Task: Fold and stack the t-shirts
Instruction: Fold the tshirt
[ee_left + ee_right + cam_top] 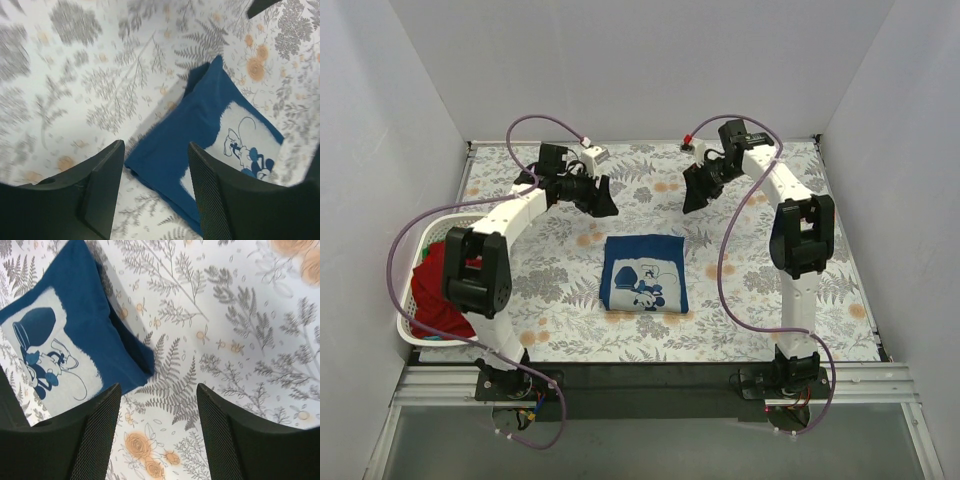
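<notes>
Folded navy blue cloth t-shirt with white printed graphic [643, 273]: flat at centre of floral-covered desk [770, 290]. Red cloth t-shirt [438, 290]: inside white slatted plastic basket [410, 268] at desk's left edge. Left pincer [604, 203], right pincer [693, 198]: both spread, empty, above desk beyond navy shirt.

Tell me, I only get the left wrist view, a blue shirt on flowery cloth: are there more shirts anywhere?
Observer: Yes. A red shirt is heaped in a white basket at the left edge of the cloth.
Operator: Is the other arm holding something?
Observer: No. The right hand is open and empty, above the cloth just past the far right corner of the blue shirt.
Operator: Is the blue one folded all round?
Observer: Yes. The top view shows a neat rectangle, picture side up, with nothing stacked on it.
</notes>
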Available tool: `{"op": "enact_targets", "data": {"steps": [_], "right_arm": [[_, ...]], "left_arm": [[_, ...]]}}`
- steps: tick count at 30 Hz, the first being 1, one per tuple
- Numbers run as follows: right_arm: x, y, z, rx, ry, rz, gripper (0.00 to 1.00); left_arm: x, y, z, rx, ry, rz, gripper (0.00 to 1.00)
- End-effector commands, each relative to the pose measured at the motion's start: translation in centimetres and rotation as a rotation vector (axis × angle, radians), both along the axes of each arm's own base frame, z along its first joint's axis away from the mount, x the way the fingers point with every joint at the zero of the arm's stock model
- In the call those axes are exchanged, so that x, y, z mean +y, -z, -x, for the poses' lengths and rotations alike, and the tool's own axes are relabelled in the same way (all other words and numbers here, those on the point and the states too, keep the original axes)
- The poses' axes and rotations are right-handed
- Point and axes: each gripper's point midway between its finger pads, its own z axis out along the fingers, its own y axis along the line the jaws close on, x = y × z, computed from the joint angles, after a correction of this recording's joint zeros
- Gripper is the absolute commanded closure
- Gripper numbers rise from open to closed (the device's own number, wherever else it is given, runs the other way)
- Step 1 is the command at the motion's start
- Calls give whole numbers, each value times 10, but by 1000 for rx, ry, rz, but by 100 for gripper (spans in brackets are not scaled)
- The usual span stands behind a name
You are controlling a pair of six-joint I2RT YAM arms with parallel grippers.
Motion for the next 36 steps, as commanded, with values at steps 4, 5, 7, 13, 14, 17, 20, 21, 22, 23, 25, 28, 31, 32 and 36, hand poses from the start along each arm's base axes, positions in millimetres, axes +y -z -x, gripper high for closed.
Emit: {"op": "enact_targets", "data": {"steps": [4,5,7,13,14,17,20,21,22,23,25,28,31,32,36], "right_arm": [[7,20,39,149,-66,-30,35],[9,26,40,169,-67,-36,35],[8,33,42,193,-63,-35,35],[6,54,50,237,-75,-19,35],[6,56,52,240,-80,-16,35],[4,63,54,247,-89,-9,35],[7,65,55,251,-99,-16,36],[7,65,54,248,-100,-18,36],[8,65,56,251,-104,-18,37],[10,67,57,257,-110,-22,41],[11,70,58,264,-114,-21,44],[13,72,60,271,-122,-23,51],[13,71,60,268,-125,-27,52],[13,71,60,267,-126,-27,52],[13,68,59,254,-129,-26,62]], "left_arm": [[9,51,21,506,-119,65,45],[10,54,19,525,-128,71,44],[15,67,14,554,-163,49,44],[17,87,17,610,-168,24,43],[17,89,18,618,-169,24,43],[16,95,18,639,-170,28,44],[15,98,17,650,-172,33,45],[14,100,17,656,-168,36,45],[13,101,17,660,-170,38,46],[13,102,16,665,-172,40,46],[12,104,15,668,-169,47,47],[9,101,14,667,-161,67,52],[7,96,13,651,-153,84,59],[6,95,11,642,-150,94,61],[3,90,9,626,-146,119,79]]}}
